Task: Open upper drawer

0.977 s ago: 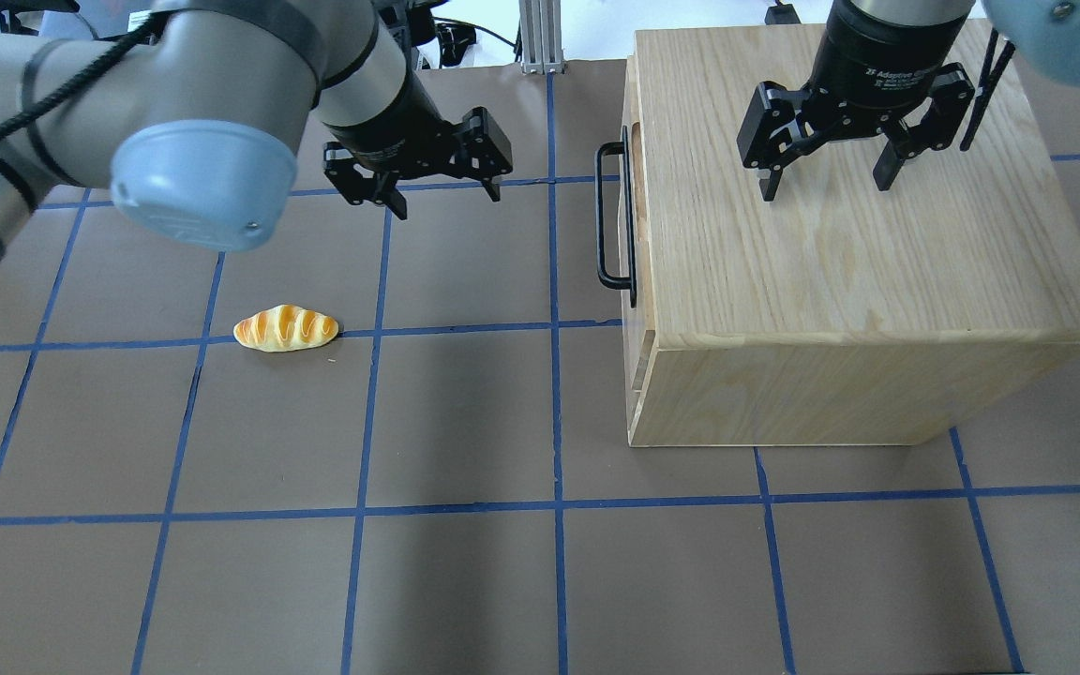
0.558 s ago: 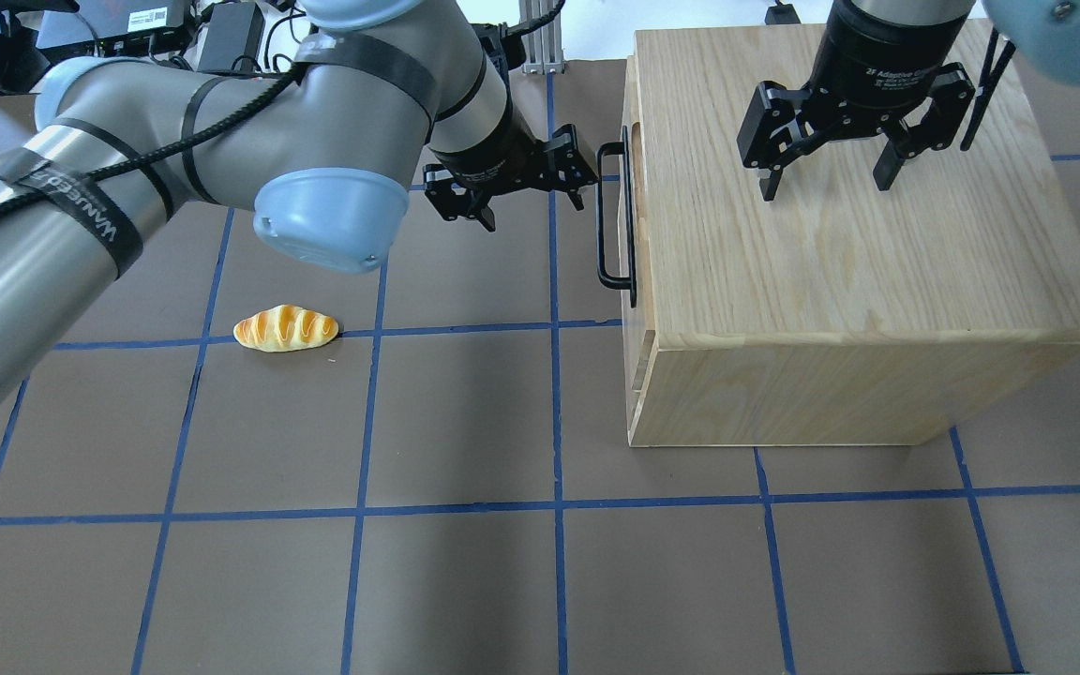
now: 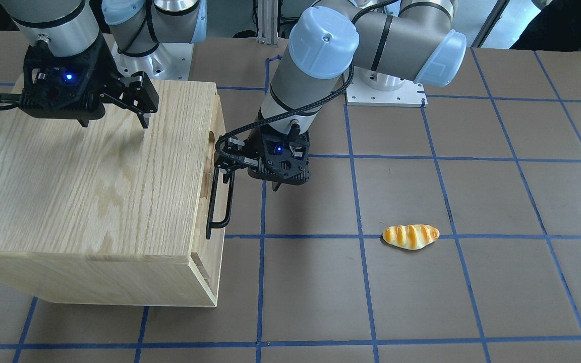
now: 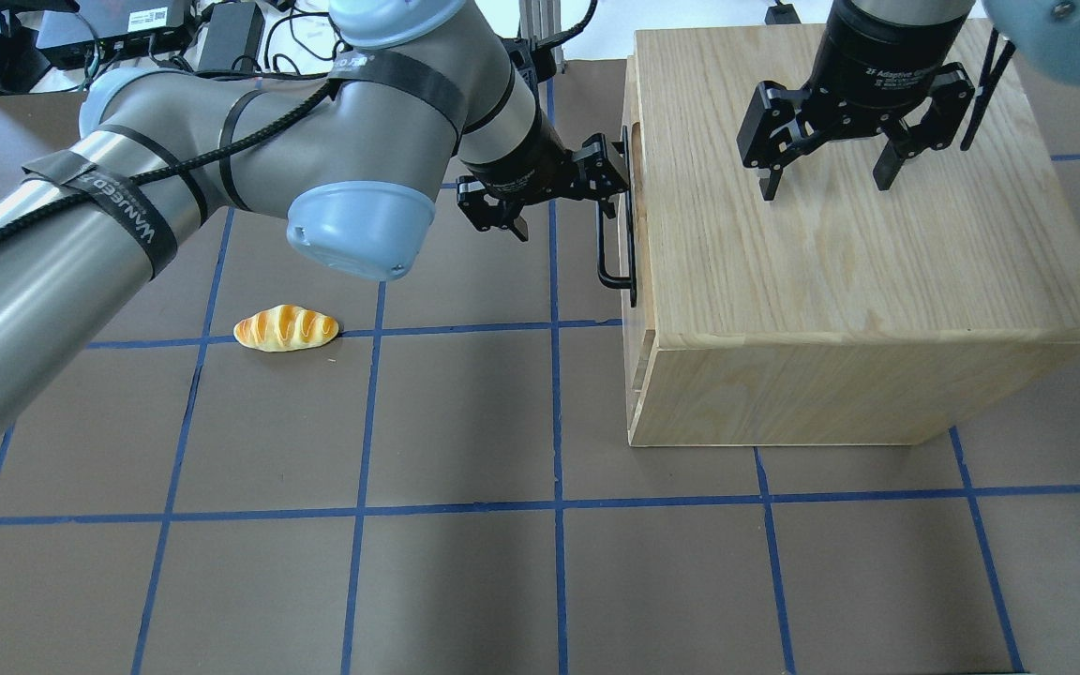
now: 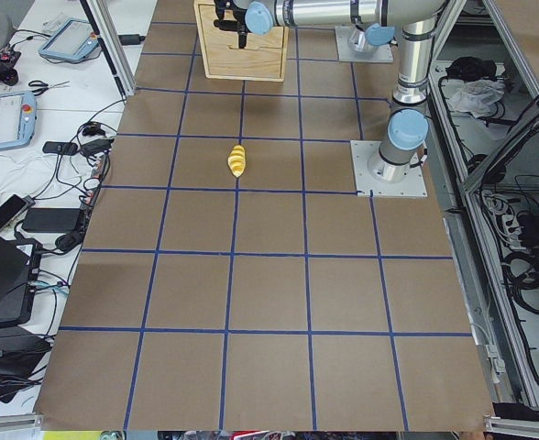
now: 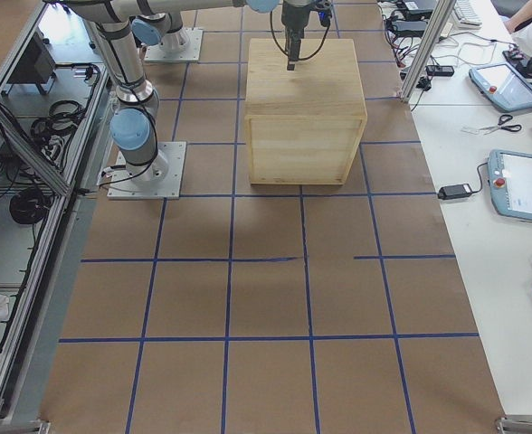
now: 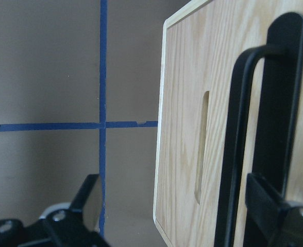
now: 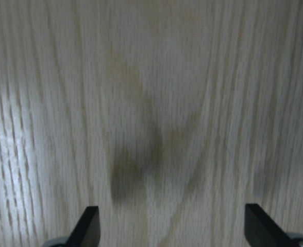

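Pale wood with bold oak grain on the cabinet box: matt, with only a faint sheen under the light. Same pale wood on the upper drawer front, finer in grain, smooth, edged by a lighter strip. Smooth black bar handle, metal by the look, slightly glossy. Matt, flat brown table cover, crossed by blue tape lines. Glossy, plastic-looking bread roll, golden with pale stripes. Satin grey metal on the left arm, with shiny pale-blue plastic caps and black cloth-like straps. Matt black on the left gripper and right gripper.
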Robot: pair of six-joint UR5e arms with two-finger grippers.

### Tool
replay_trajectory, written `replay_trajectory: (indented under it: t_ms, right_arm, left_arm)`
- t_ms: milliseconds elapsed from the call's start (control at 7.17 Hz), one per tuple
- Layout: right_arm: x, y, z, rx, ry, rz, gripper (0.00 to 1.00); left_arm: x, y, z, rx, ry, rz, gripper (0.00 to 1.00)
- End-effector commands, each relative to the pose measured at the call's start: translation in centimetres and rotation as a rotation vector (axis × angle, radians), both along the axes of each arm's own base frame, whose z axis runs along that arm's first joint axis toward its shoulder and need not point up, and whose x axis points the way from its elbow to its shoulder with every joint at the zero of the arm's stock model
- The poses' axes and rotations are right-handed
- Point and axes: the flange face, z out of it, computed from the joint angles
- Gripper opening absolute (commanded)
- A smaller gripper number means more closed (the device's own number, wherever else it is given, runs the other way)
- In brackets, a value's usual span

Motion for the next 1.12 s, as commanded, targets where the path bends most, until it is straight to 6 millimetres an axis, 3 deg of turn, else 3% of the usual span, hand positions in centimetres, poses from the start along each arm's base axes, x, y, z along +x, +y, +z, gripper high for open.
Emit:
replay_trajectory:
  t_ms: [0,279,419,698,977]
  right_arm:
    - [0.0,0.0,-0.1,0.002,0.0,0.0,1.0]
    - [0.0,0.0,0.0,0.0,0.0,0.001,1.0]
    - [0.0,0.0,0.0,0.0,0.0,0.0,1.0]
    - [0.0,0.0,0.0,0.0,0.0,0.002,1.0]
    - [0.0,0.0,-0.1,0.002,0.0,0.0,1.0]
  left_arm:
    - [-0.3,-0.3,-1.9,0.011,-0.004,-0.062,1.0]
    - [-0.1,-0.3,-1.9,-0.012,-0.014,-0.115,1.0]
    - [1.3,-0.4,-0.9,-0.024,-0.018,-0.12,1.0]
    - [7.5,-2.8,-2.0,-0.006,-0.027,-0.067,1.0]
    - [12.9,-4.3,-1.7,-0.015,-0.029,-0.025,1.0]
